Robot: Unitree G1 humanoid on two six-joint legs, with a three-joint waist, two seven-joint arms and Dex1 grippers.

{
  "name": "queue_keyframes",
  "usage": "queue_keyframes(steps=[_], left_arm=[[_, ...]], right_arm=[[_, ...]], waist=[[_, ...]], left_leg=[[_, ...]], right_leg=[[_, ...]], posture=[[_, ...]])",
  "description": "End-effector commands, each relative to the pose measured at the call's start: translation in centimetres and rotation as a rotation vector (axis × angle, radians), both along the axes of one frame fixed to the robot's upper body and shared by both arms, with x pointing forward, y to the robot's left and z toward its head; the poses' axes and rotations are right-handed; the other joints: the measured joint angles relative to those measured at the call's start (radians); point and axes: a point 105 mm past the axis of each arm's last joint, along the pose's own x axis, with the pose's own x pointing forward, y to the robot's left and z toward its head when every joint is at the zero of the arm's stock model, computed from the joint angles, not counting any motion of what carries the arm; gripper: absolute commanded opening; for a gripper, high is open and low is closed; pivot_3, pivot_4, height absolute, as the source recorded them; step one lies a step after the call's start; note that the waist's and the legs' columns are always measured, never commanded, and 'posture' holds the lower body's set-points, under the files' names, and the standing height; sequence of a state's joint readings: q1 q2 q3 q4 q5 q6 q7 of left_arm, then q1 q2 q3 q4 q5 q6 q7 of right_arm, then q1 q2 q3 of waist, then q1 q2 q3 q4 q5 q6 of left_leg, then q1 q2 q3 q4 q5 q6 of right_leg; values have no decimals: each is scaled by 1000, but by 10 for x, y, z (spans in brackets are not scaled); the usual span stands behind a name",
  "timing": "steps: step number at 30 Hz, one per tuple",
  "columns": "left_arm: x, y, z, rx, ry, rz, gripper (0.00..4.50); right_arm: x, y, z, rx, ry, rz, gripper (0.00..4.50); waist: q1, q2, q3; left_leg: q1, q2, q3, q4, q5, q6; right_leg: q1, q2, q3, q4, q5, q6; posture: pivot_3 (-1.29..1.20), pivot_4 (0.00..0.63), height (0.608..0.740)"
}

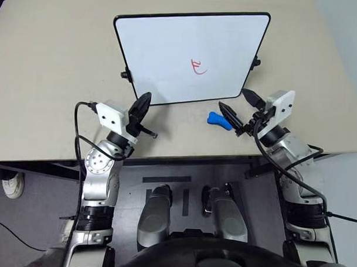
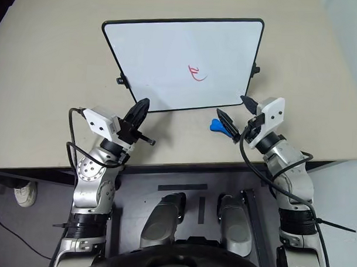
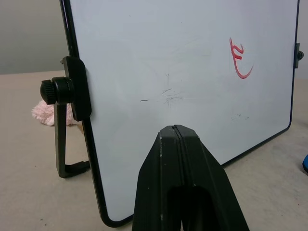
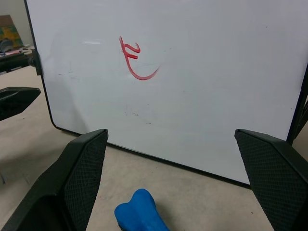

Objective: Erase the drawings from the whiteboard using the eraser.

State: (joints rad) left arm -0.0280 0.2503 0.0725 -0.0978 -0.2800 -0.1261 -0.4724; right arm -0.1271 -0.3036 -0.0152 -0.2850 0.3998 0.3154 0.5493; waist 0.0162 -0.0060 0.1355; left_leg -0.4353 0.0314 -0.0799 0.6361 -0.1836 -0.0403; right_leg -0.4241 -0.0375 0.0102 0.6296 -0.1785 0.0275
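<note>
The whiteboard [image 1: 187, 57] stands tilted on the beige table, black-framed, with small black knobs on its sides. A small red scribble, the drawings [image 1: 198, 67], sits right of its middle. The blue bone-shaped eraser [image 1: 216, 119] lies on the table just in front of the board's near right corner. My right gripper [image 1: 238, 104] is open, its fingers spread either side above the eraser, nothing held. My left gripper [image 1: 142, 106] is shut and empty, its tip close to the board's near left corner.
The beige table's front edge [image 1: 166, 159] runs just behind both wrists. A pink fluffy thing [image 3: 50, 113] lies behind the board's left stand. Bare tabletop stretches to the left of the board.
</note>
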Motion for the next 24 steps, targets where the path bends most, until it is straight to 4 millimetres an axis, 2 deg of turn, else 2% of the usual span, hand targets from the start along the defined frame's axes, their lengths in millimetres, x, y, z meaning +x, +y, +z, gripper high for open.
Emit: queue_keyframes(steps=[1,9,17,21,24], left_arm=[[-2,-2,10,-12,-41,1,0],[-6,-4,8,-24,-42,13,0],[-7,-3,2,-26,-43,36,0],[-8,3,8,-29,-60,50,0],[-7,7,4,-24,-49,64,0]], right_arm=[[-5,1,15,-1,-53,21,4455],[-10,3,12,-60,-23,84,4455],[-21,4,-3,-224,80,210,4455],[-26,19,-9,-340,101,314,4455],[-28,23,-9,-365,107,365,4455]], waist=[[0,0,0],[0,0,0],[1,0,0],[0,0,0],[0,0,0]], left_leg=[[0,0,0,0,0,0],[0,0,0,0,0,0],[0,-1,1,0,0,0],[0,0,2,1,0,0],[0,0,2,1,1,1]], right_leg=[[0,0,0,0,0,0],[0,0,0,0,0,1],[0,0,0,0,-1,2],[1,1,0,0,-1,2],[1,2,0,0,-1,2]], posture=[[0,150,740],[0,150,740],[0,150,740],[0,150,740],[0,150,740]])
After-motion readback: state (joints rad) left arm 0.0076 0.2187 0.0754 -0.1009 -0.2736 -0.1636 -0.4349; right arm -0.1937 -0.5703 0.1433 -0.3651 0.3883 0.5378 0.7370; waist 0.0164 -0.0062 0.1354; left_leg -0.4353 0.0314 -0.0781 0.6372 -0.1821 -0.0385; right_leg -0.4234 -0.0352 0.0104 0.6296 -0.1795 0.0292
